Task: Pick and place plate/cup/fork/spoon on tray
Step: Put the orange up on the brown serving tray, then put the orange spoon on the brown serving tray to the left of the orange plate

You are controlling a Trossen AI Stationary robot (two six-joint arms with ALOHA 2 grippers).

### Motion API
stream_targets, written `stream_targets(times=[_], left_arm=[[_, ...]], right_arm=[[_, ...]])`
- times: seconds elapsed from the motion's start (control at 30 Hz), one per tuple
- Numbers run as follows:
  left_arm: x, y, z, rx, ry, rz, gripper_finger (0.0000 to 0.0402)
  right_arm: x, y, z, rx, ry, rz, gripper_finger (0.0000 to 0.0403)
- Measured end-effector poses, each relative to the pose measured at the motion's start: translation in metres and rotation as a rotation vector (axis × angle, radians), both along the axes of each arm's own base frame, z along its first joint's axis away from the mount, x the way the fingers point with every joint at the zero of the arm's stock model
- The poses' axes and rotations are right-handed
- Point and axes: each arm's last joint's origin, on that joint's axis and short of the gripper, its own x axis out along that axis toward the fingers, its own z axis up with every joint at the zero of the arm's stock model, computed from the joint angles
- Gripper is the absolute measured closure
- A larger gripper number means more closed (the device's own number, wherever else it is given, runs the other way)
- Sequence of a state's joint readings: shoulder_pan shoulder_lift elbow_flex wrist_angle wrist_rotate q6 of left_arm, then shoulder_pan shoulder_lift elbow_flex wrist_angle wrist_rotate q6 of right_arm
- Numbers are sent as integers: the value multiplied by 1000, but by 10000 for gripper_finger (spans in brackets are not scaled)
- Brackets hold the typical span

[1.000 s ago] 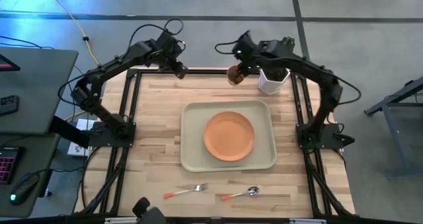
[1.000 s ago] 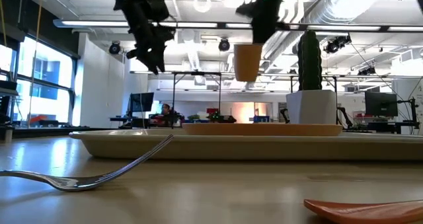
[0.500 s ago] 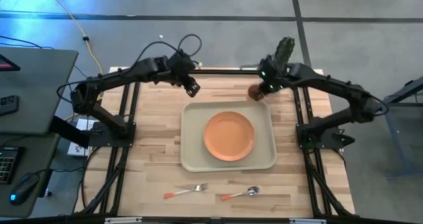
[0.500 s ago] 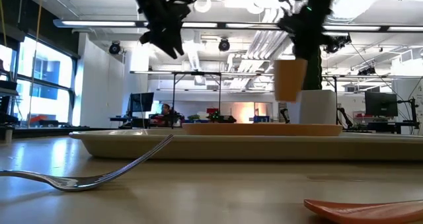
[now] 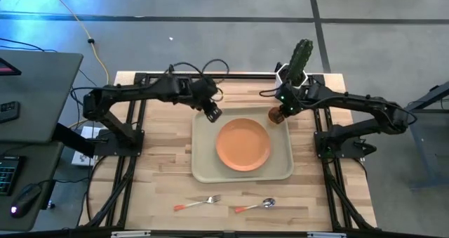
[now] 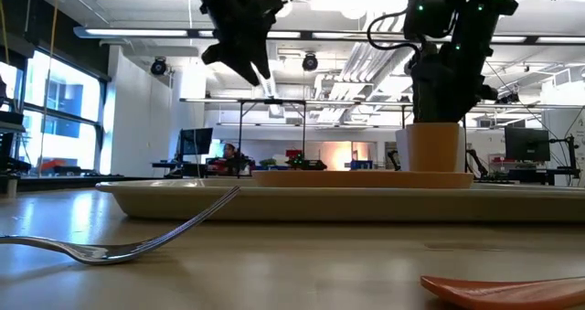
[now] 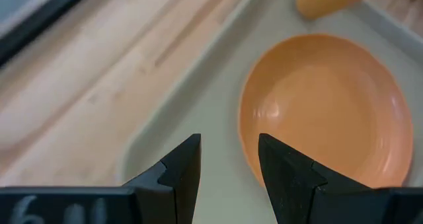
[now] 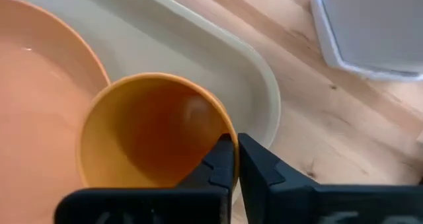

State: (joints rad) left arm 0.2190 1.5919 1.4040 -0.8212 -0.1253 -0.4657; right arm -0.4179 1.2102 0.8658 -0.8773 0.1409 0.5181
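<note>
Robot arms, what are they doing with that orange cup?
The right gripper pinches the rim of the orange cup and holds it over the far right corner of the beige tray, beside the plate. The left gripper hangs open and empty over the tray's far left corner. The fork and spoon lie on the table, not picked up yet.

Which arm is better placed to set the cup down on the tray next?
The right. Its hand already grips the cup over the tray's corner beside the plate; the left hand is open, empty.
</note>
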Motion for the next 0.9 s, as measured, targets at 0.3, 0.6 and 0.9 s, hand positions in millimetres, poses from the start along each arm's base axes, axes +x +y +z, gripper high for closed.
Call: stream_targets(times=[0.3,0.6,0.9], left_arm=[[6,-44,0,58,-11,58,261],[-14,-58,30,15,-145,132,261],[-19,-80,58,-51,-341,-8,261]], right_arm=[[-1,-4,0,-24,16,56,282],[-7,-13,21,-90,-37,56,179],[-26,13,78,-117,-337,-88,180]])
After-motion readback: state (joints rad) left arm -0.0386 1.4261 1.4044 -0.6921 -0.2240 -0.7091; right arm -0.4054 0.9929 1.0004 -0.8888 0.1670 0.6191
